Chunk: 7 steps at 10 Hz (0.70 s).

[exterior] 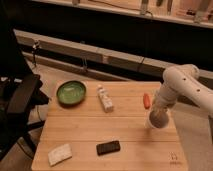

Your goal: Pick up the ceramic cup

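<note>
The ceramic cup is a small white cup held in the air by my gripper above the right part of the wooden table. My gripper comes down from the white arm on the right and sits right at the cup's rim, hiding part of its top.
A green bowl sits at the back left. A white labelled bottle lies in the middle. An orange-red object lies behind the cup. A black flat object and a white pad are near the front edge. A dark chair stands to the left.
</note>
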{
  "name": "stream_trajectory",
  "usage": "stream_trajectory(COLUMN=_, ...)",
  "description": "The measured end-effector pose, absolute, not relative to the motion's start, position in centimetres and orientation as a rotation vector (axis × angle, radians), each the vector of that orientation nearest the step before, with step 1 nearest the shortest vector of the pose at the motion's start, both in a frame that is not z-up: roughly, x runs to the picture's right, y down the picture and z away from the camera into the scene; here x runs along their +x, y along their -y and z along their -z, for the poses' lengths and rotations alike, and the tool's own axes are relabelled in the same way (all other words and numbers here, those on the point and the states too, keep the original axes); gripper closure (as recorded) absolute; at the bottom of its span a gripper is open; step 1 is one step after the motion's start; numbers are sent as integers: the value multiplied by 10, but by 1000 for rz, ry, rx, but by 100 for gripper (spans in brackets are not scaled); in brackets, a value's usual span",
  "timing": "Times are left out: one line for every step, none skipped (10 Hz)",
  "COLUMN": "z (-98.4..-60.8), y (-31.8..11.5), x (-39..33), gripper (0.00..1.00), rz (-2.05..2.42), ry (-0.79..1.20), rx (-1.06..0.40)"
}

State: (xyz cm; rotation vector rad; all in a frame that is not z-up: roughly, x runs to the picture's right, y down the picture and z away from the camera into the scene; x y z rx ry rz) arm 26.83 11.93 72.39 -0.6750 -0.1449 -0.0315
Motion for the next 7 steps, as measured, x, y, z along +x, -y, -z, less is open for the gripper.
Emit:
stream_trajectory(z=-723, y=-117, x=268, gripper=100, rz=32, ry=145, rx=-673)
stream_trajectory(z=-723, y=-116, x=268, gripper=100, rz=33, ry=145, rx=-674)
stream_trajectory(z=-722, y=-114, x=268, gripper=100, rz=33, ry=145, rx=-672)
stream_trajectory(z=-722, y=-112, x=269, gripper=100, rz=33, ry=145, rx=-672)
stream_trajectory(z=-721, y=-110, x=269, gripper=100, rz=34, ry=145, rx=-672)
stream_trajectory(z=-721, y=-109, x=269, gripper=100, rz=34, ry=145, rx=-671)
stream_trajectory(z=-720, y=-107, x=269, gripper=100, rz=34, ry=145, rx=-670)
